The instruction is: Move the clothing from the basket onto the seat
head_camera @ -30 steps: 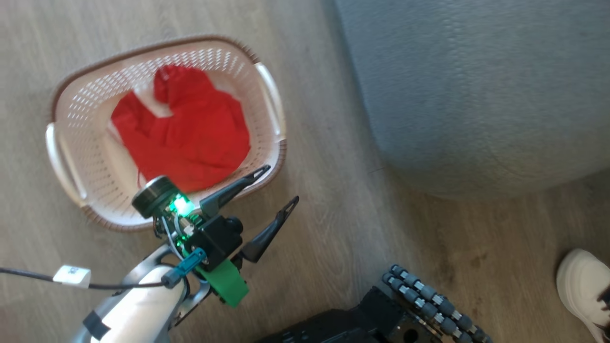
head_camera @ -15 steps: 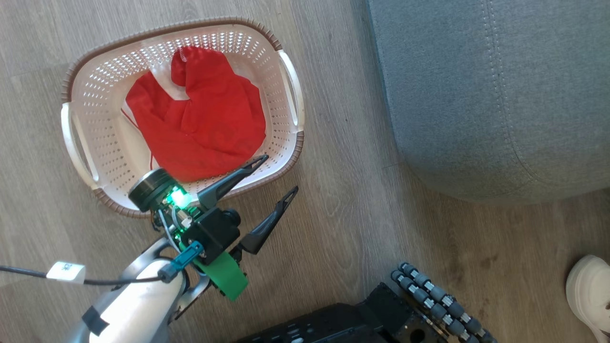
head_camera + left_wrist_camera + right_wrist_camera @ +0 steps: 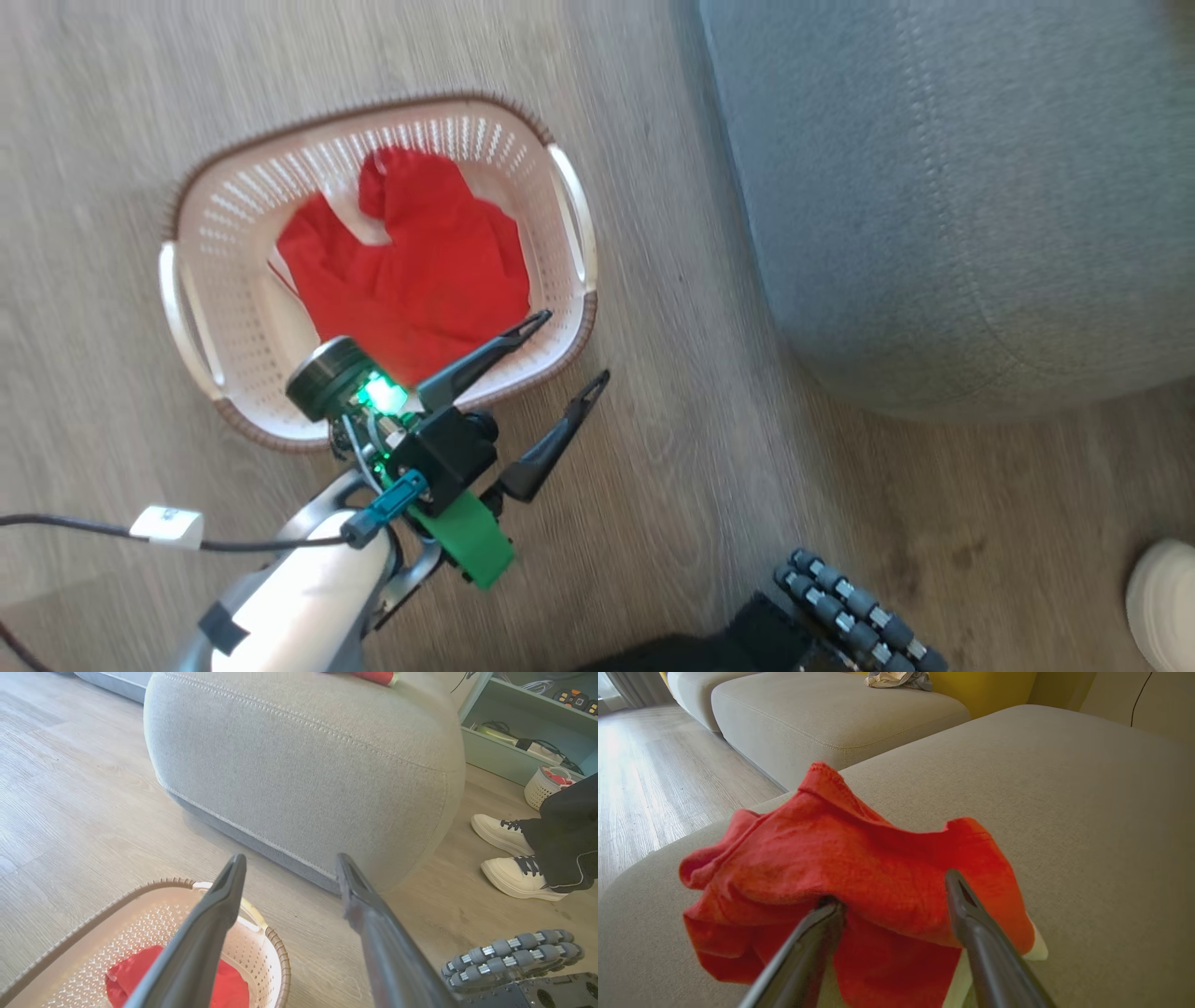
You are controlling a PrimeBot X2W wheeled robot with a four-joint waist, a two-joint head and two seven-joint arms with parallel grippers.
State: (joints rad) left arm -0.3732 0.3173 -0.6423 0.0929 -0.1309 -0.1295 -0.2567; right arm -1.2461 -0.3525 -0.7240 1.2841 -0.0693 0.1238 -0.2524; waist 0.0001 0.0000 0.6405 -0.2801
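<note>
left gripper [image 3: 575, 346], fingers spread and empty, hangs at the lower right rim of the cream perforated plastic basket [image 3: 215, 280] — the plain red fabric garment [image 3: 420, 271] inside lies just up-left of it. right gripper [image 3: 892, 889], parted, straddles a red-and-white garment [image 3: 859, 858] on the grey upholstered seat [image 3: 1087, 812].

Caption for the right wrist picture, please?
Open right gripper at a crumpled red garment lying on the grey seat.
</note>
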